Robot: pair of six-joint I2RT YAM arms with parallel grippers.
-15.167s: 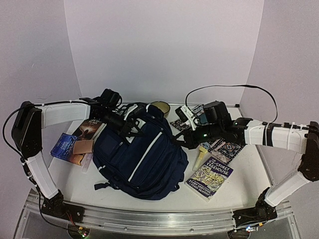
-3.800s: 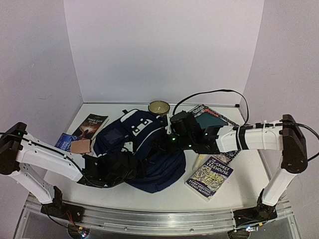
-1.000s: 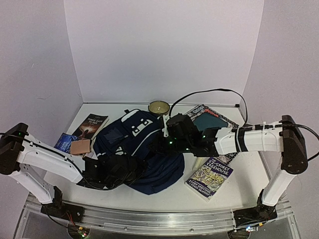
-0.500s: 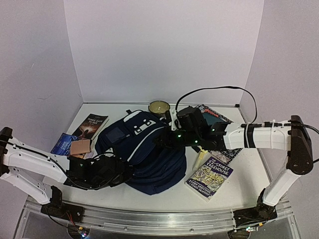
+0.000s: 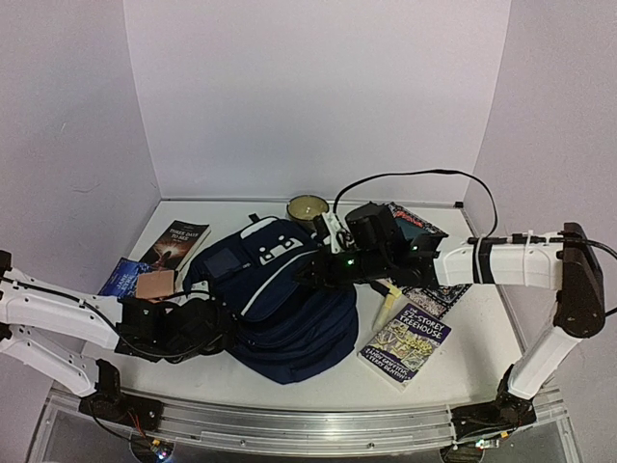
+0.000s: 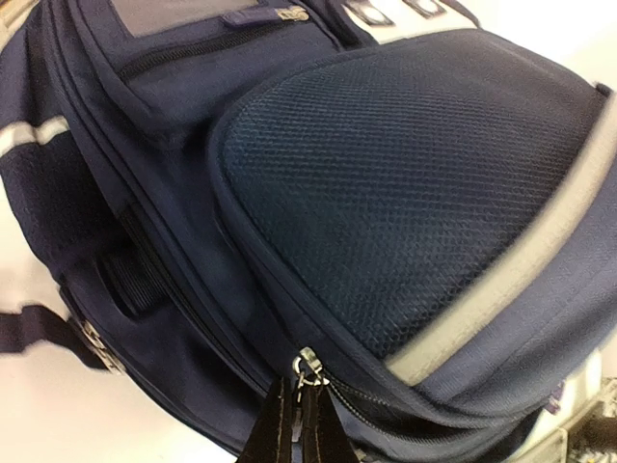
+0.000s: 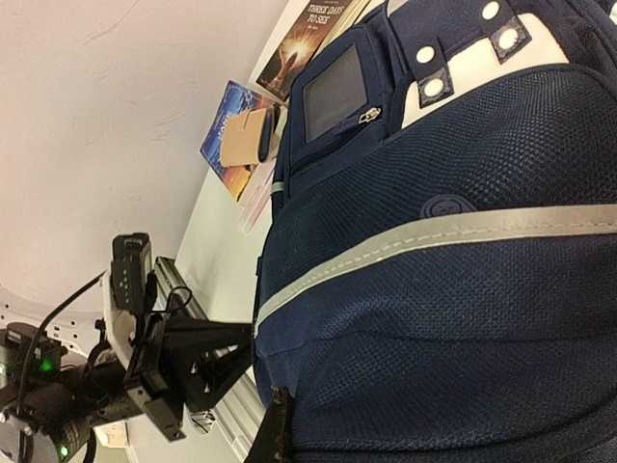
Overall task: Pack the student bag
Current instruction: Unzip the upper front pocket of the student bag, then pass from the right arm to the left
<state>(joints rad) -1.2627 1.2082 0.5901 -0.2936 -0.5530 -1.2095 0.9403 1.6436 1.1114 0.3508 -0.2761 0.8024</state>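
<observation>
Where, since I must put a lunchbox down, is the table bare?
Bare white table shows right of the colourful Treehouse paperback and in a narrow strip along the near edge before the navy-blue fabric backpack. Crowded: the left side, with a dark paperback and blue book, and the far right, with stacked magazines under the right arm.

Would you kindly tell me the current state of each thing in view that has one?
student bag, lying down.
front pocket, partly unzipped.
zipper pull, pinched between the left fingers.
left gripper, shut on the zipper pull.
right gripper, shut on the bag's fabric.
Treehouse book, closed, lying flat.
</observation>
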